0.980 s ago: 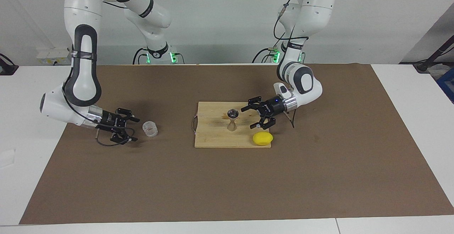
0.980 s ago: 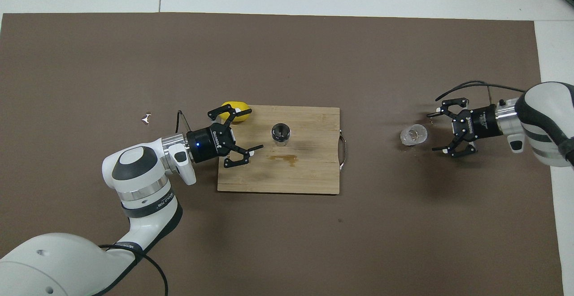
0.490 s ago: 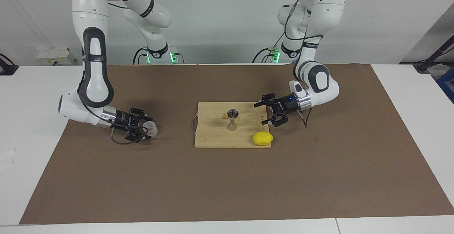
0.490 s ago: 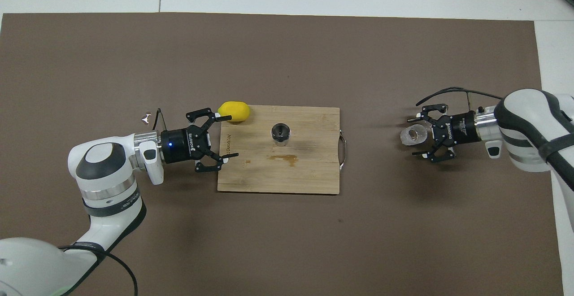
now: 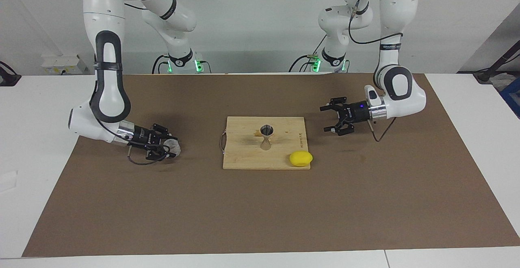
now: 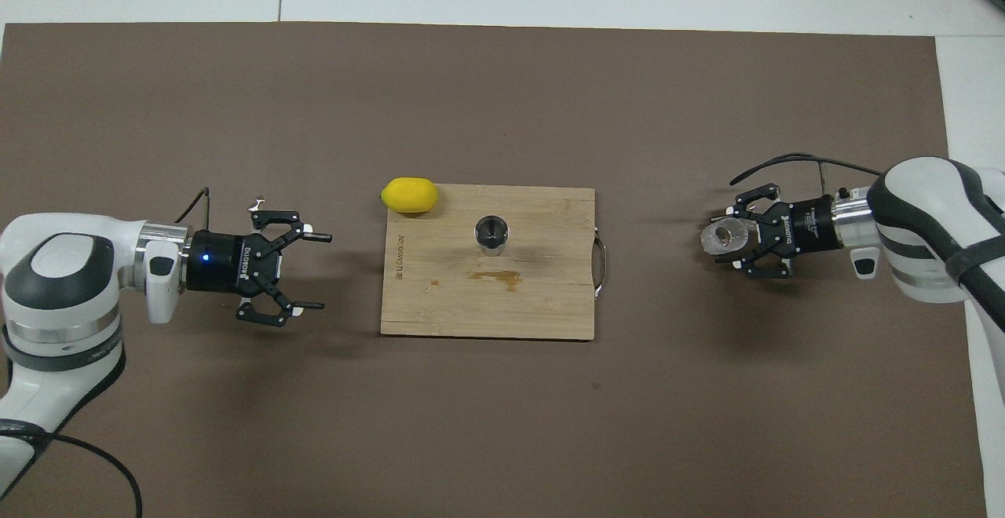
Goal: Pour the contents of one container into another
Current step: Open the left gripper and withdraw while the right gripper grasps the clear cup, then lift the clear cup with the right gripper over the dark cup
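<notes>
We see the right end effector (image 5: 167, 148) clenched around the thin, light plastic cup (image 5: 172, 146); we judge a gentle mid-wall grip safest. The left end effector (image 5: 334, 118) hangs released over the worktop (image 5: 365, 186), beside the board (image 5: 243, 154) carrying the stiff, top-heavy metal jigger (image 5: 266, 137).

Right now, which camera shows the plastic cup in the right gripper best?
The overhead view: the plastic cup shows its open mouth between the right gripper's closed fingers. In the facing view the cup is partly hidden by the gripper.
</notes>
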Tool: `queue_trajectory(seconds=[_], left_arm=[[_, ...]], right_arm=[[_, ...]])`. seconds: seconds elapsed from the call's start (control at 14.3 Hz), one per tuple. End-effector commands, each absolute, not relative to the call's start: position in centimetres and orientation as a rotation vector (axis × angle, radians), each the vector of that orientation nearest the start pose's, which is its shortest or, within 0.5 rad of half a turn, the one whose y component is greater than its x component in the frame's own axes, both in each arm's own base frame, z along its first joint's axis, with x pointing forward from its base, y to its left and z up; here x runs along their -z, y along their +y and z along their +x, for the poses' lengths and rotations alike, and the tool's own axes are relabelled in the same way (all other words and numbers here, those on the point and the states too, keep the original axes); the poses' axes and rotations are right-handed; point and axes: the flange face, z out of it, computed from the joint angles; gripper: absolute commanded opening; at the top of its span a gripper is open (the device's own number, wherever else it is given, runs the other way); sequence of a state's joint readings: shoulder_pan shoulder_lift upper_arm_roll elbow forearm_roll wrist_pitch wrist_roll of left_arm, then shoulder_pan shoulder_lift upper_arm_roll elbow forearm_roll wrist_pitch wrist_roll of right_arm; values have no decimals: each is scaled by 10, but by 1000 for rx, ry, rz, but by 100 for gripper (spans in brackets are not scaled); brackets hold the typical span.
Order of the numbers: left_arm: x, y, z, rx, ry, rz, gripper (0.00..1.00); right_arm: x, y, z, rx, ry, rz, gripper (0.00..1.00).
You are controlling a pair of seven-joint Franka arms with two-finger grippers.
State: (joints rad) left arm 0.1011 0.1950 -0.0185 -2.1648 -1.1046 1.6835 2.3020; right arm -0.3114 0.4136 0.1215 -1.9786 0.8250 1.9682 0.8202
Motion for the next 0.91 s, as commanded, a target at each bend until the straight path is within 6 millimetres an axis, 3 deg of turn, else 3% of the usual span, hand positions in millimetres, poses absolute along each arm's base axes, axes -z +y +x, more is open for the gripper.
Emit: queue_trajectory(seconds=[0.0,0.14,0.35,0.7,0.84], left_arm=[[-335,-8,530,-680,-1636,1374,100],[-351,17,543,-606,-1716,1405,100],[-383,42,562,-503,-1847,1439,100],[-446,54,581,-280,-2088,1496,100],[-459,33,583,-234,-2134,1489,100]], right_arm=[[-256,-66,569,-764,1686,-1757,28],[-272,-66,572,-740,1687,-1757,5],[-302,-52,575,-711,1711,-1752,2],[-352,25,583,-688,1777,-1752,1],[-361,67,588,-649,1827,-1749,1]])
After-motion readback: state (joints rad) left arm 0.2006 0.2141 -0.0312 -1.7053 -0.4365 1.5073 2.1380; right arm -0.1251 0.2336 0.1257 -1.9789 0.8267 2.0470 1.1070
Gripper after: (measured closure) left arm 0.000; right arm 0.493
